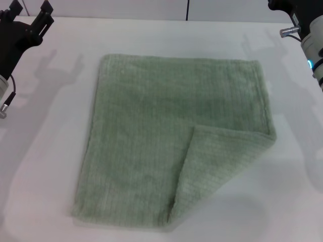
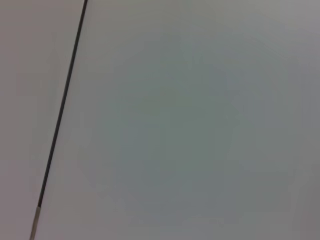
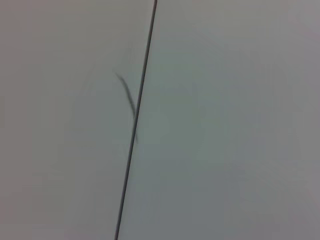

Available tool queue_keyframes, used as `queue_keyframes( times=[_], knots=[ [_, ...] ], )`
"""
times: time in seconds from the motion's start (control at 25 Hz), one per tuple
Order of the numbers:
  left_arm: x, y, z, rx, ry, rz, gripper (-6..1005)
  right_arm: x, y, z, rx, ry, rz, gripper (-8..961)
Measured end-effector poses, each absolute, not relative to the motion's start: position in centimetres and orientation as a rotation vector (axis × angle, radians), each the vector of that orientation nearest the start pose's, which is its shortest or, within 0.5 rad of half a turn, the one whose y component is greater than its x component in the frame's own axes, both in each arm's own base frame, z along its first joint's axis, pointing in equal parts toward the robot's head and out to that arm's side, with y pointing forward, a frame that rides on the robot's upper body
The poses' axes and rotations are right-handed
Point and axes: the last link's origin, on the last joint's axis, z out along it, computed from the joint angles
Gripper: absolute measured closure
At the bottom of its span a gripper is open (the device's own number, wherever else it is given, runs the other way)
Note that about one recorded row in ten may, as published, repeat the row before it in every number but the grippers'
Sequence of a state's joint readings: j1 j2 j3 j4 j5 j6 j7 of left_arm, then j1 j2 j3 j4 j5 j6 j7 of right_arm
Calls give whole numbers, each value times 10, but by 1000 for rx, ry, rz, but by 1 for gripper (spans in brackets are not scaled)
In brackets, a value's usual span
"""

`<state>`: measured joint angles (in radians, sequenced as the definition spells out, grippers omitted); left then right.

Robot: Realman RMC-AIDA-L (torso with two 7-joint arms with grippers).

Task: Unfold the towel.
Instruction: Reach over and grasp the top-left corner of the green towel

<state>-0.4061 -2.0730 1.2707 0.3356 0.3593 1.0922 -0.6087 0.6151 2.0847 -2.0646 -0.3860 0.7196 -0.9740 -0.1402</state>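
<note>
Towel (image 1: 166, 136) is lying mid-table (image 1: 55, 151), mostly flat, its near-right corner folded over onto itself. Left gripper (image 1: 31, 11) is hanging at the far-left edge, fingers apart, gripping nothing. Right arm (image 1: 308, 30) is sitting far right; its gripper is part open. Both well clear of cloth.

Head overhead — wrists facing blank surface
</note>
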Motion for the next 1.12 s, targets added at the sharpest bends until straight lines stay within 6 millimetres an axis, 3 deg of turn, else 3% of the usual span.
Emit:
queue_keyframes(
  times=[0.24,0.56,0.88,1.0,1.04,1.12],
  knots=[
    [-310,358,21,-1674,-610,-929,205,221,410,-20,-1640,295,745,333],
    [-306,356,10,-1751,-616,-916,604,216,412,-19,-1638,282,764,333],
    [-298,360,5,-1839,-630,-931,809,214,411,-18,-1632,277,776,333],
    [-296,364,3,-1853,-659,-941,953,215,411,-18,-1631,280,774,333],
    [-292,367,0,-1865,-698,-952,1001,215,412,-17,-1631,282,771,333],
    [-282,373,-15,-1929,-749,-930,1001,216,413,-17,-1633,286,767,333]
  ],
)
